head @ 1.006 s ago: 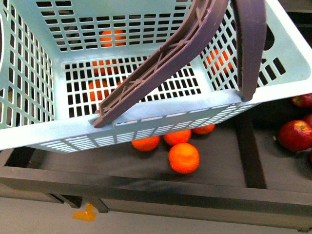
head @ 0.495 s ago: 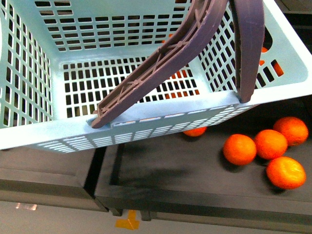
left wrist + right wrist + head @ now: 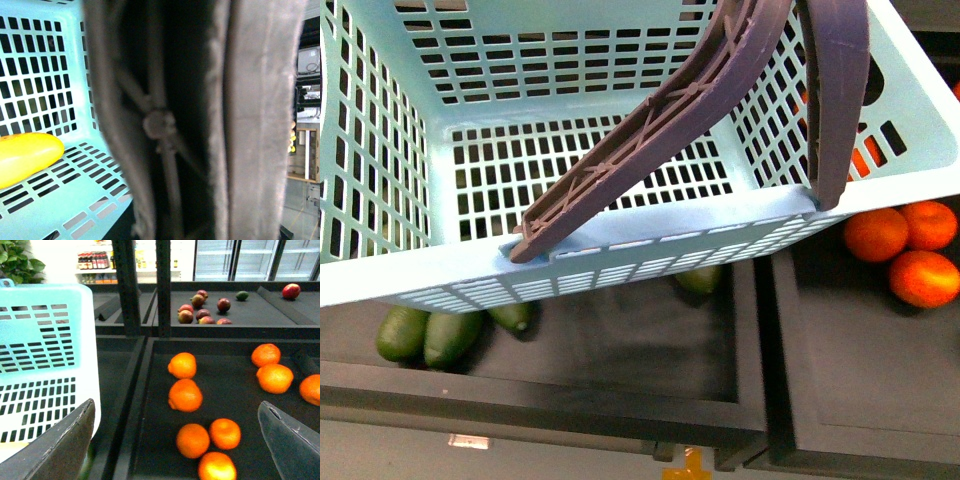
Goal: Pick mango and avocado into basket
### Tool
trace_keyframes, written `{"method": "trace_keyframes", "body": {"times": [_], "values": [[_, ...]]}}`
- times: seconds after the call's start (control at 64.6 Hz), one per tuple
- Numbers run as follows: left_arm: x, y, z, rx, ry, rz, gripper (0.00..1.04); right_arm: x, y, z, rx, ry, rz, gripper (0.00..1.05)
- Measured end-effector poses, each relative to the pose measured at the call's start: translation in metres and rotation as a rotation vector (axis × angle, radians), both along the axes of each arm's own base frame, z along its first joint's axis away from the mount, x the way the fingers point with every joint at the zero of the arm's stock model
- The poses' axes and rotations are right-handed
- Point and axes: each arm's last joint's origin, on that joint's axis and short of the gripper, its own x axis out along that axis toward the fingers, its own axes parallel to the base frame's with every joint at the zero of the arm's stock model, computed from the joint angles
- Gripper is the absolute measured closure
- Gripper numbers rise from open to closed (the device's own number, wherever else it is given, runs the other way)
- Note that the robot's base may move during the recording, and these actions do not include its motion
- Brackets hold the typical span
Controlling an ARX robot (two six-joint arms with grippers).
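Dark trays (image 3: 620, 360) sit side by side in a shop, with glass-door fridges (image 3: 250, 260) along the back wall. In the left-hand tray lie several avocados (image 3: 425, 335), partly hidden under the near edge of the basket (image 3: 620, 270), which hangs above them and fills most of the front view. Its two purple handles (image 3: 650, 130) are swung up together toward the upper right. The left wrist view is pressed so close to those handles that they blur. The left gripper's own fingers do not show, so I cannot tell how it holds. Beside the handles, the mango (image 3: 25, 155) lies inside the basket on the slotted plastic. Further right, oranges (image 3: 905, 250) rest in the next tray. The right gripper (image 3: 176, 403) hovers over them, spread wide and holding nothing, with the basket wall just beside one finger.
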Motion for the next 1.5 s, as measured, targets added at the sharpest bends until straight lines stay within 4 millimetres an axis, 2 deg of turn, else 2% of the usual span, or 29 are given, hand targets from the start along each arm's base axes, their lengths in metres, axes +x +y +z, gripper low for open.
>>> {"method": "trace_keyframes", "body": {"times": [0.805,1.052,1.083,1.13,1.145,1.192,1.269,1.362,1.501], "values": [[0.0,0.0,0.0,0.001,-0.001,-0.001,0.91,0.0,0.0,0.0,0.0,0.002,0.0,0.09],[0.004,0.006,0.0,0.021,-0.017,0.034,0.91,0.0,0.0,0.0,0.0,0.002,0.006,0.09],[0.004,0.006,0.0,0.02,-0.016,0.032,0.91,0.001,0.0,0.0,0.016,0.014,-0.017,0.09],[0.003,0.005,0.0,0.016,-0.014,0.024,0.91,0.007,0.001,0.001,0.08,0.164,-0.165,0.09],[0.003,0.005,0.0,0.013,-0.011,0.02,0.91,0.011,-0.002,0.004,0.132,0.245,-0.274,0.09],[0.002,0.003,0.0,0.005,-0.005,0.012,0.91,0.014,-0.008,0.006,0.164,0.338,-0.384,0.09],[0.001,0.001,0.0,0.001,-0.002,0.0,0.91,0.017,-0.019,-0.001,0.207,0.454,-0.45,0.09],[0.0,0.0,0.0,-0.004,0.002,-0.011,0.91,0.024,-0.034,-0.009,0.238,0.489,-0.437,0.09],[-0.001,-0.002,0.0,-0.008,0.004,-0.019,0.91,0.04,-0.066,-0.02,0.184,0.486,-0.329,0.09]]}}
